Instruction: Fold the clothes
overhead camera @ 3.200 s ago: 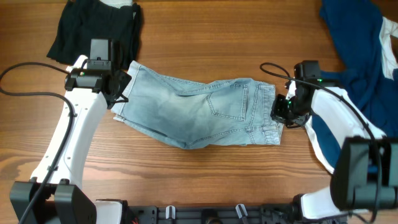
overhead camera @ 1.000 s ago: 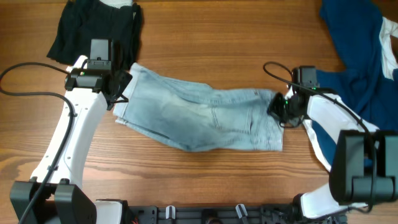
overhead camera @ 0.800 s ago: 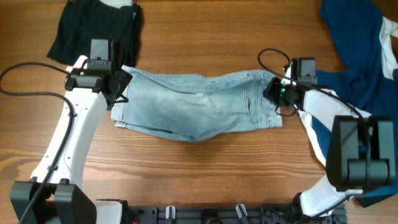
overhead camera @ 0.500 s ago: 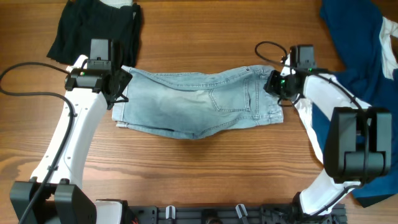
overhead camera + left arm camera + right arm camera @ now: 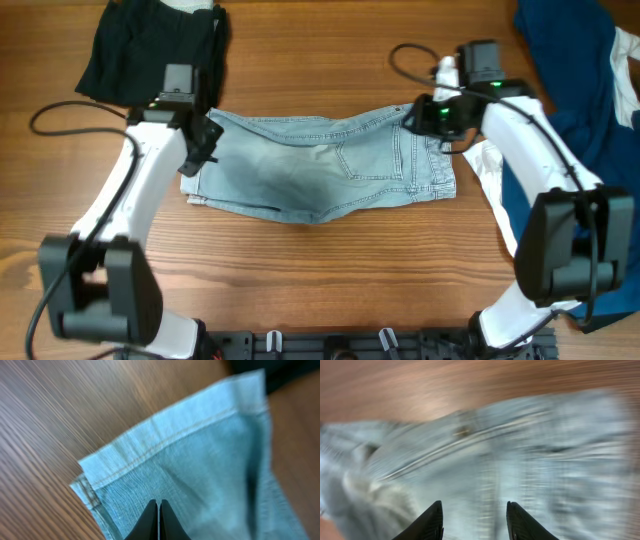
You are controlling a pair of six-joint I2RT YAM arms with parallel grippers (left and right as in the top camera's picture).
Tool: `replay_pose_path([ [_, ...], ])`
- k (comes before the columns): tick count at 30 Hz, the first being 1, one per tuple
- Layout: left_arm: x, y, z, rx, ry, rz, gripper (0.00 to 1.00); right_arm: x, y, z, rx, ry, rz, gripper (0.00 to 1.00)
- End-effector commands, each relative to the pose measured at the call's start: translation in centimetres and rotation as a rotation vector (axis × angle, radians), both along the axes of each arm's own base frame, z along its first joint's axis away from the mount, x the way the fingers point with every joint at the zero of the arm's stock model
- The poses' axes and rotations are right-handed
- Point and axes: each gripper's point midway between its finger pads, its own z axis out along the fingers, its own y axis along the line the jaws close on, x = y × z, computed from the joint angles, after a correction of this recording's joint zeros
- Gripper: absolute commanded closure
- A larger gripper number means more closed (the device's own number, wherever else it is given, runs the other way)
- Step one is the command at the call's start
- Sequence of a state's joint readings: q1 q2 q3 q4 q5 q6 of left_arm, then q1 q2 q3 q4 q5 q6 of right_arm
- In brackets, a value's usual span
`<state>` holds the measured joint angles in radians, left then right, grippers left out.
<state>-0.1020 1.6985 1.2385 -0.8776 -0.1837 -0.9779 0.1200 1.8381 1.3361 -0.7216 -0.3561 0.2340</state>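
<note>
The pale denim shorts lie flat across the table's middle, hem to the left and waistband to the right. My left gripper is over the hem corner. In the left wrist view its fingers are pressed together above the hemmed denim, and no cloth shows between them. My right gripper hovers over the far end of the waistband. In the blurred right wrist view it stands open above the denim, holding nothing. A black garment lies at the far left. A navy garment lies at the right.
A white piece of cloth shows under my right arm beside the waistband. Cables loop off both arms. Bare wood runs along the front of the table.
My right gripper dragged the waistband end toward the far side, then opened and let go, moving left. My left gripper closed over the hem corner and shifted slightly right.
</note>
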Motion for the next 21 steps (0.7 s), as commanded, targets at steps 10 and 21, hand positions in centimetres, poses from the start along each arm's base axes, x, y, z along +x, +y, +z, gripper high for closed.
replay_pose_path([
  [10, -0.6, -2.2, -4.9, -0.036, 0.119, -0.018, 0.96, -1.7, 8.9, -3.2, 0.003, 0.005, 0.233, 0.94],
  [21, -0.5, -2.2, -5.7, -0.042, 0.098, 0.000, 0.96, 2.0, 10.1, -4.0, 0.003, -0.135, 0.225, 0.96],
])
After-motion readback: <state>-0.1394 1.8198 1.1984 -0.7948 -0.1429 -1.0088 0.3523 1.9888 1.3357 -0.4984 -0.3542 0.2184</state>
